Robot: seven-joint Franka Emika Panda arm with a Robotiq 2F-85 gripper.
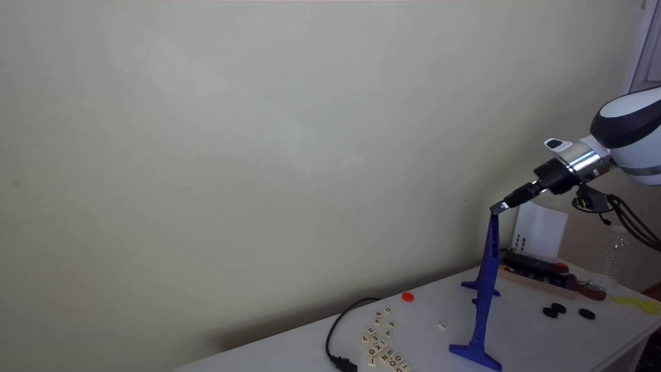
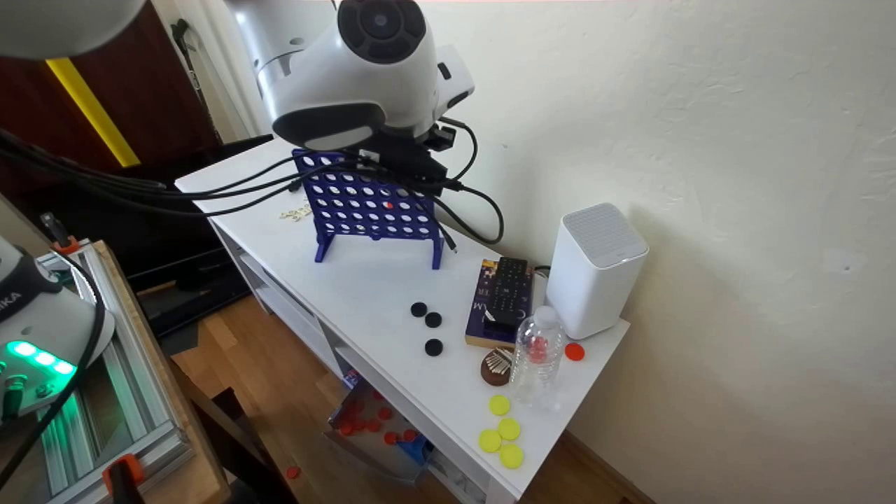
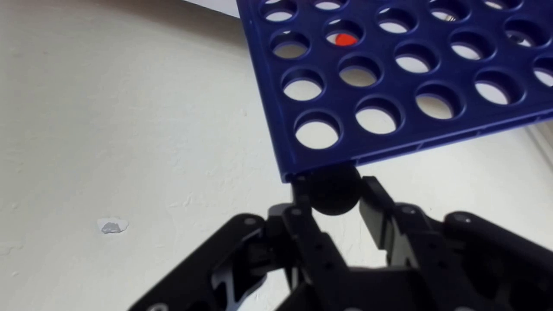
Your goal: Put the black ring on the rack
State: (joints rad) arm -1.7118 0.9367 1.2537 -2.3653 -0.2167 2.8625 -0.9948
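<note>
Here, one black disc (image 3: 335, 192) at the top edge of the Connect Four rack (image 3: 391, 82)

In an exterior view, the claw (image 1: 499, 207) is at the top of the rack, though from here I cannot tell its grip. The white worktop (image 1: 539, 341) carries three loose black discs (image 1: 587, 313), one red disc (image 1: 408, 297), one corded plug (image 1: 344, 363) and a scatter of letter tiles (image 1: 373, 351), crowded and cut off by the frame, so not countable; one single tile (image 1: 442, 326) lies apart.

In an exterior view, the arm (image 2: 343, 84) hides the claw. Four yellow discs (image 2: 509, 428) lie near one clear bottle (image 2: 535, 378); a red shape shows through its wall, inside or behind, I cannot tell which. By the bottle are one kalimba (image 2: 495, 372) and one red disc (image 2: 575, 351), then one white grille-topped tower (image 2: 595, 287) and one book (image 2: 481, 311) bearing a black remote (image 2: 509, 283). Below, an open see-through box (image 2: 367, 459) holds a jumble of red discs (image 2: 385, 414), too small to count surely, and a blue piece (image 2: 418, 449).

In the wrist view, the claw is clenched on the black disc, its two fingers (image 3: 375, 196) either side. The disc meets the rack's top edge near a corner; whether it has entered the slot, I cannot tell. A red patch shows through one of the rack's holes.
</note>
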